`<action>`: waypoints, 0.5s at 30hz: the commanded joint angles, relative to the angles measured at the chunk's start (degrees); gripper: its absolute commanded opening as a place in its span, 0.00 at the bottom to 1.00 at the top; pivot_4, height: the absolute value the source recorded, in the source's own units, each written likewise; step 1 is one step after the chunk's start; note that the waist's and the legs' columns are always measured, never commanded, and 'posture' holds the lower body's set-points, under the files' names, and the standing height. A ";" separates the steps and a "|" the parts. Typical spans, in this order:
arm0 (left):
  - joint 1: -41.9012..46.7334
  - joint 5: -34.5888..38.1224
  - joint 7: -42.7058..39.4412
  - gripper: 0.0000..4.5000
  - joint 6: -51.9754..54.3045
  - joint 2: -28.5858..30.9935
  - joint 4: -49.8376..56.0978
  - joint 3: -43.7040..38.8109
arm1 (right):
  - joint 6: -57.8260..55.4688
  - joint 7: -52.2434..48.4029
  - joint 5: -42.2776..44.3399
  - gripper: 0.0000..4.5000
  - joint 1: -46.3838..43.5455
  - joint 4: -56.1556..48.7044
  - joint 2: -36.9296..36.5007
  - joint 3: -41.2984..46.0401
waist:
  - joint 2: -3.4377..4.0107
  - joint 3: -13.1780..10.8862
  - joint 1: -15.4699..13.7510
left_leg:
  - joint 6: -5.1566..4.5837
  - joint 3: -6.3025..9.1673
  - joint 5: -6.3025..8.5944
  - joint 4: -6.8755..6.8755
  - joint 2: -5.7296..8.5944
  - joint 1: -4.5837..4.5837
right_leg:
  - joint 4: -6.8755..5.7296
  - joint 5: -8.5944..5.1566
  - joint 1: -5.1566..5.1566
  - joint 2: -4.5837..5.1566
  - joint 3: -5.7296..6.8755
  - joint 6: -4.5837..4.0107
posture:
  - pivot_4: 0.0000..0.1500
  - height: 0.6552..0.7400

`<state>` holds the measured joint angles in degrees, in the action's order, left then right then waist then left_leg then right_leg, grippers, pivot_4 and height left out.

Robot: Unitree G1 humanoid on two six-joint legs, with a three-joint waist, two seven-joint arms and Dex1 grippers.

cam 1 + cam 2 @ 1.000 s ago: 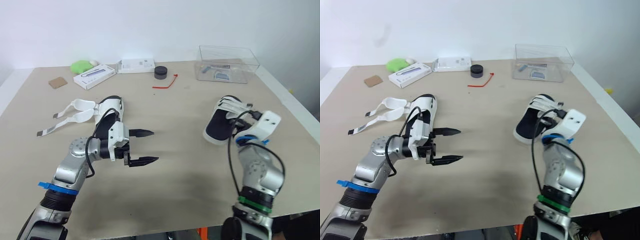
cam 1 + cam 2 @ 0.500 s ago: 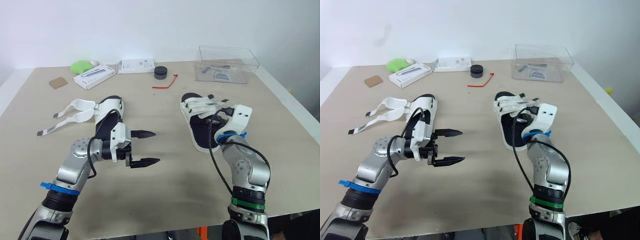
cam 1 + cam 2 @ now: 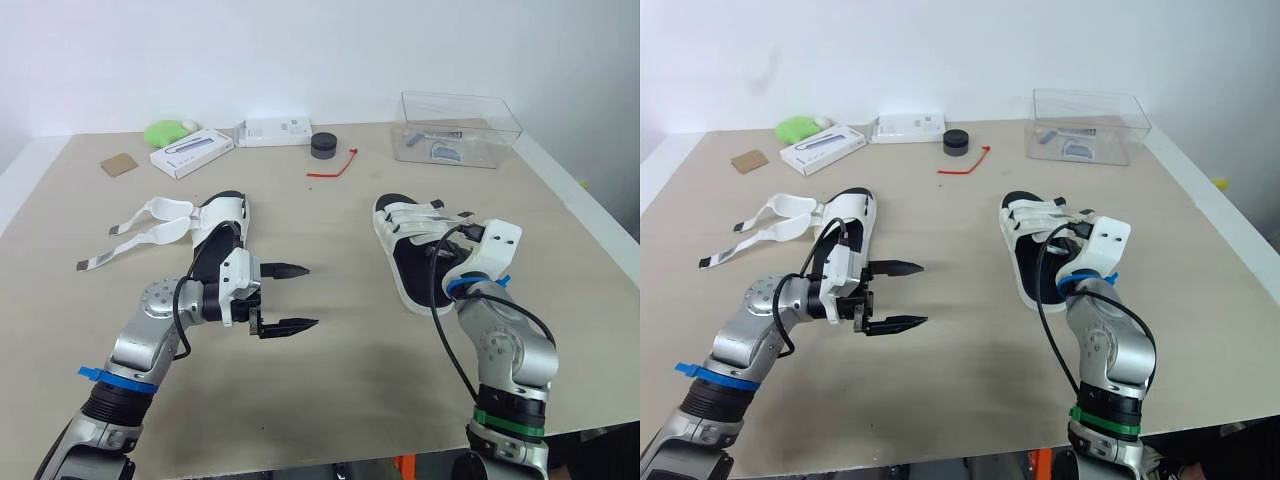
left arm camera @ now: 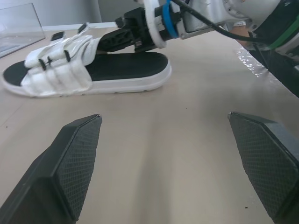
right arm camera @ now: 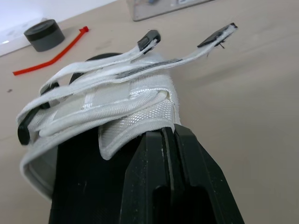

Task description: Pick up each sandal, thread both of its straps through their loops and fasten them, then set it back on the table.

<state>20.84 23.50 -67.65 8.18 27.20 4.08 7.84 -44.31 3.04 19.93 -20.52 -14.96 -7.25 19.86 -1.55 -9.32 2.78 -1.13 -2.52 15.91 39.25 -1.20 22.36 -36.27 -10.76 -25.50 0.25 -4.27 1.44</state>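
A white sandal with a black footbed [image 3: 412, 265] lies flat right of centre, its two straps [image 5: 140, 67] threaded over the upper with the ends sticking out. My right gripper [image 5: 169, 134] is shut, its tips at the edge of this sandal's upper band. The other sandal [image 3: 224, 232] lies on the left with both straps [image 3: 150, 224] undone and spread out over the table. My left gripper [image 3: 308, 296] hovers open between the two sandals, holding nothing.
Along the back edge stand a clear plastic box [image 3: 458, 128], a black tape roll [image 3: 323, 145], a red zip tie [image 3: 333, 165], two white boxes [image 3: 190, 152], a green object [image 3: 165, 132] and a brown card [image 3: 117, 165].
My right gripper carried the sandal from the right towards the centre, then a little back to the right, and the sandal now lies flat. The left gripper has barely moved.
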 commanded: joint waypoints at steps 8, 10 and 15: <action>1.50 -0.80 -0.01 1.00 -2.93 -0.94 -1.06 0.05 | 0.55 -2.51 -0.70 0.30 1.38 -5.76 -3.87 -3.64 | 0.00 0.00 -0.04 | 0.00 0.02 0.00 0.00 -0.01 -0.02 | 0.00 -0.01 0.02 -0.04 0.02 0.00 | 1.00 1.00; 1.34 -0.87 0.04 1.00 -3.08 -1.20 -0.99 0.10 | -0.38 -4.41 -0.54 0.49 2.57 -7.62 -5.76 -5.18 | 0.00 0.00 -0.03 | 0.00 0.02 0.00 0.00 0.01 -0.01 | 0.01 -0.02 0.02 -0.01 0.02 0.01 | 1.00 1.00; 1.76 -1.28 1.50 1.00 -3.40 -2.17 -2.14 -0.48 | -4.99 -11.25 3.53 0.99 6.22 -13.08 -12.76 -4.42 | -0.01 0.01 -0.09 | -0.01 0.04 0.01 0.00 0.02 -0.02 | 0.04 -0.03 0.07 0.01 0.03 0.04 | 1.00 1.00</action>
<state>21.94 22.38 -67.15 5.92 25.25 1.77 8.36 -48.14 -6.14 21.81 -14.49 -24.24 -18.50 13.96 -1.56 -9.31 2.69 -1.14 -2.47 15.92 39.26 -1.18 22.34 -36.22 -10.78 -25.41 0.27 -4.24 1.48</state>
